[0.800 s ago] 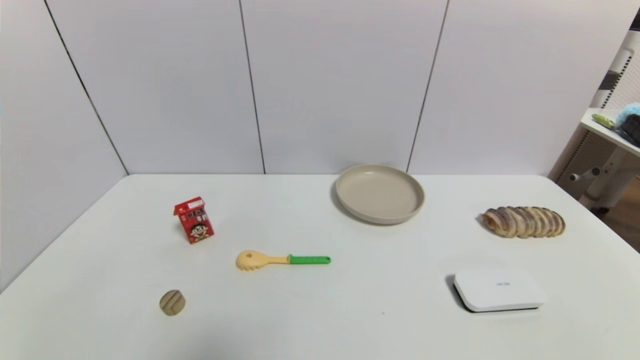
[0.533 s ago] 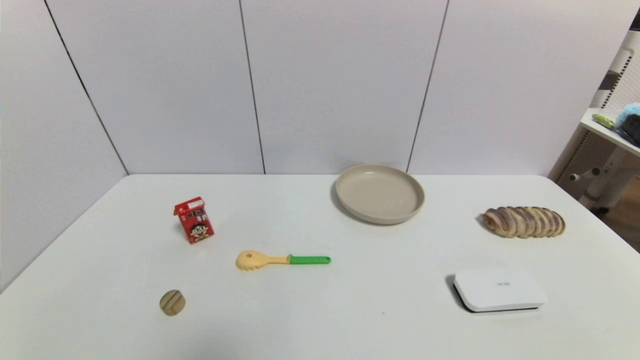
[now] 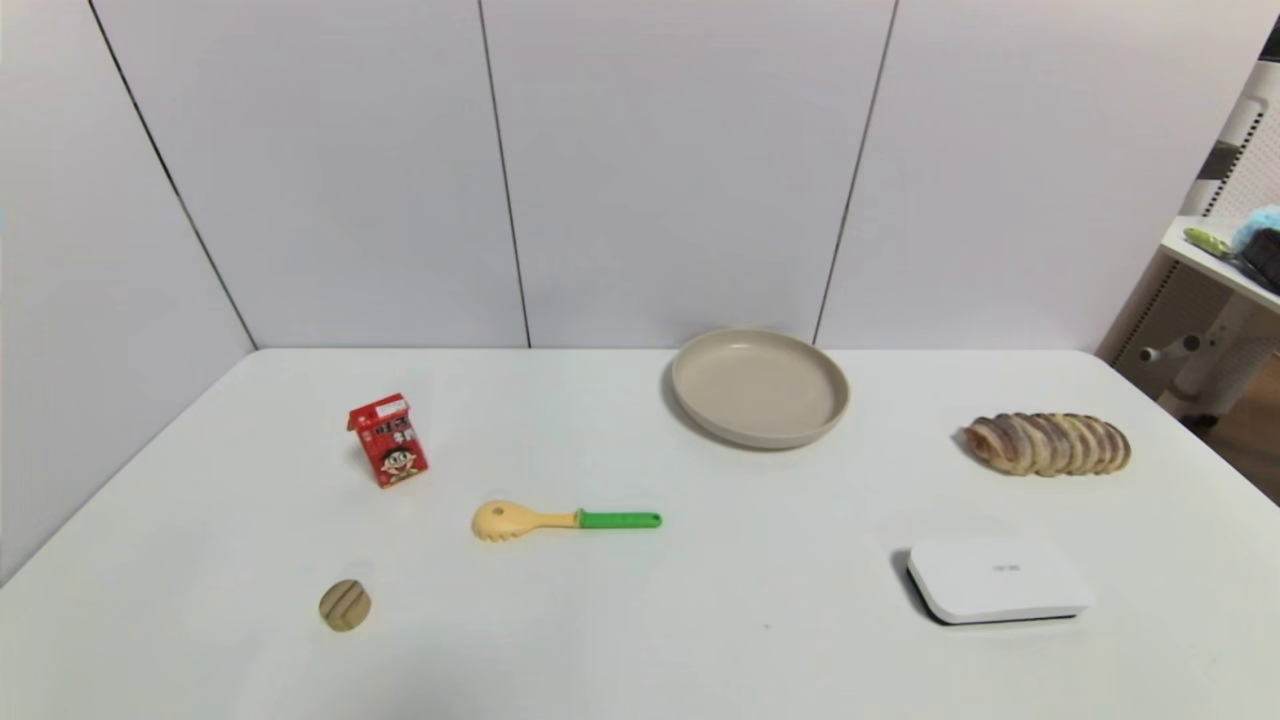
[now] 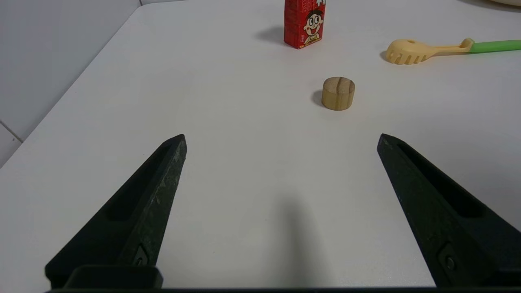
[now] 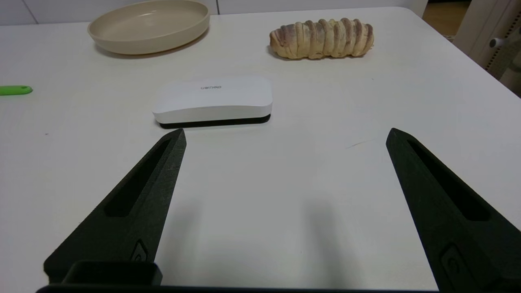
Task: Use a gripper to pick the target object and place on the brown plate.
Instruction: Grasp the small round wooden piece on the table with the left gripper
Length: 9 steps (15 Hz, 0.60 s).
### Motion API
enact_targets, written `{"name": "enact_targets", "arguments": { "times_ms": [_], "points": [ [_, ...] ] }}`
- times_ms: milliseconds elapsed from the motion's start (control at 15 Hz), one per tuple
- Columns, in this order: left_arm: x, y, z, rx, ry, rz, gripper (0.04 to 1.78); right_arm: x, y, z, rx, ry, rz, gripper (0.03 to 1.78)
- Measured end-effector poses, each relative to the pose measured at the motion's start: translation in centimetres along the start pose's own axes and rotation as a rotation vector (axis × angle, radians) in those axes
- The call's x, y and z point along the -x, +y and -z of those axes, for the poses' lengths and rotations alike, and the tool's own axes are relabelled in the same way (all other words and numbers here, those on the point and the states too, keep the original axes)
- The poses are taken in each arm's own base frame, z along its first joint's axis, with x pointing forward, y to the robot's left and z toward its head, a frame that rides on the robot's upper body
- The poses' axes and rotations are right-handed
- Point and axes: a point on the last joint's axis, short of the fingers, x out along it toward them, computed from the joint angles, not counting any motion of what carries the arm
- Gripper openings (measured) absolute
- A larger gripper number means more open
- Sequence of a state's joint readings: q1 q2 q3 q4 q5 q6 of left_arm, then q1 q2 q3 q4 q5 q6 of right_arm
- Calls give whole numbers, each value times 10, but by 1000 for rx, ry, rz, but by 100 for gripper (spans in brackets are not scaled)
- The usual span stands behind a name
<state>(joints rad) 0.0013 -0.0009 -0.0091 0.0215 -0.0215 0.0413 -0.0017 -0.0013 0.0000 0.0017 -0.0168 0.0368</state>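
Approach step: left gripper [image 4: 281, 138], fingers spread wide and empty, must advance toward small tan grooved wooden chunk [image 4: 338, 93] at one o'clock; right gripper [image 5: 285, 136] idle, likewise wide and empty.

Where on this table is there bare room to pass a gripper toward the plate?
Bare tabletop runs between the spoon and the white box, up to the brown plate, itself empty. The near-left is busier: target object, red carton.
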Motion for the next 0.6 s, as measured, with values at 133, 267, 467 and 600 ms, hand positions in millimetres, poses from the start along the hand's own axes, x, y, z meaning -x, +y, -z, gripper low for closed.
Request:
{"name": "enact_targets", "arguments": {
  "times_ms": [133, 267, 467, 600],
  "points": [
    [0, 0, 0, 2, -1, -1, 169, 0, 0, 0, 0, 0, 0, 170],
    [0, 1, -1, 38, -12, -21, 169, 0, 0, 0, 0, 0, 0, 170],
    [-1, 1, -2, 40, -1, -26, 169, 0, 0, 0, 0, 0, 1, 170],
    [0, 1, -20, 23, 2, -27, 169, 0, 0, 0, 0, 0, 0, 170]
  ]
}}
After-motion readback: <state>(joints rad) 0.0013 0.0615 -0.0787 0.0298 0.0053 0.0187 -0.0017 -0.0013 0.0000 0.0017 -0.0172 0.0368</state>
